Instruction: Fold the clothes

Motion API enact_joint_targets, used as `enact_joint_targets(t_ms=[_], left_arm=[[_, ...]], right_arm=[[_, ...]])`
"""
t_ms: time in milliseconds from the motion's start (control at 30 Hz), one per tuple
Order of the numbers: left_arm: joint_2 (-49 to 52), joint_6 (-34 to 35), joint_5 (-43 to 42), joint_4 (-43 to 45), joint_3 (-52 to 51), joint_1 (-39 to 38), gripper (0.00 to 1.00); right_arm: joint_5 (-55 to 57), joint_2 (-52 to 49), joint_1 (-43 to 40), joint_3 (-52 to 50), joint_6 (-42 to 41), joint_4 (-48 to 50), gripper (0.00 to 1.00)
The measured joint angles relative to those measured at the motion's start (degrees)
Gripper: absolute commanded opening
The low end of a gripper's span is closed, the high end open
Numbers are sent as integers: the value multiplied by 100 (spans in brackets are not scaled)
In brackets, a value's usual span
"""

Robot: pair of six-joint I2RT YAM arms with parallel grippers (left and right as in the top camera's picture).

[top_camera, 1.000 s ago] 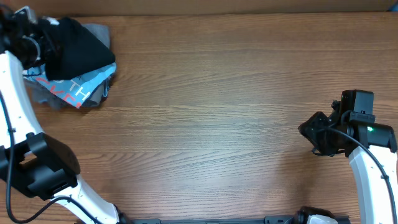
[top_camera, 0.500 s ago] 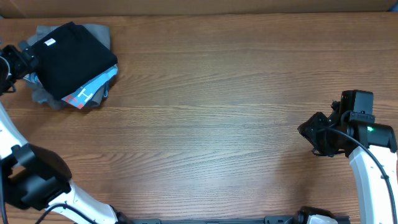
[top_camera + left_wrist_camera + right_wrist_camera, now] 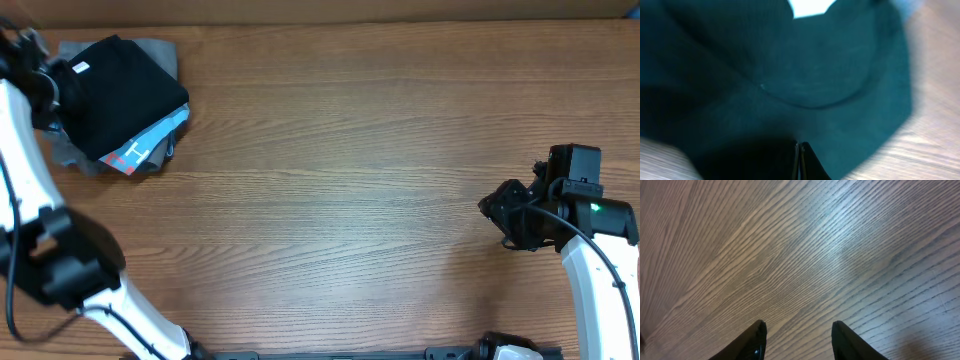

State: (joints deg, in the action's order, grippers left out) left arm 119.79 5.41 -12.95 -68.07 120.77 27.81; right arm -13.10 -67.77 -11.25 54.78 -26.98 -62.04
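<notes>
Shirt [image 3: 118, 95], black, tops a blue shirt [image 3: 140, 150] at the counter's [image 3: 350, 180] far-left corner. Left hand [image 3: 799, 155] is closed at its edge, though a pinch is unclear; confirm fabric before dragging centre. Right hand [image 3: 799, 327] hangs open, empty.

White arm links [image 3: 25, 150], black joints [image 3: 65, 265], looping black cables [image 3: 603, 252], small green light [image 3: 596, 209].

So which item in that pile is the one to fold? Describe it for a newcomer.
Look to the far left corner of the wooden table. There the black T-shirt lies on top of a light blue printed shirt and a grey garment. It alone is plain black, with a small white neck label.
</notes>
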Motion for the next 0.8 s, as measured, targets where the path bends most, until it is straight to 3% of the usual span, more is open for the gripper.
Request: enact_joint_targets(t_ms=[167, 400, 633, 700, 733, 800], left_arm=[[815, 48, -96, -149, -50, 2, 11], [367, -101, -247, -398, 297, 0, 44], [-1845, -308, -334, -981, 852, -166, 67], [-2463, -428, -330, -1300, 914, -420, 81], [-2761, -494, -310, -1473, 938, -621, 100], [-3217, -597, -214, -1792, 973, -1064, 100]], right_arm=[[0, 0, -2, 0, 7, -9, 46], [-85, 7, -2, 7, 229, 155, 47], [-844, 518, -2, 507, 903, 546, 52], [-1130, 761, -2, 769, 1121, 597, 53], [-1290, 892, 0, 907, 1217, 614, 54], [-1569, 1110, -2, 1106, 1344, 664, 59]])
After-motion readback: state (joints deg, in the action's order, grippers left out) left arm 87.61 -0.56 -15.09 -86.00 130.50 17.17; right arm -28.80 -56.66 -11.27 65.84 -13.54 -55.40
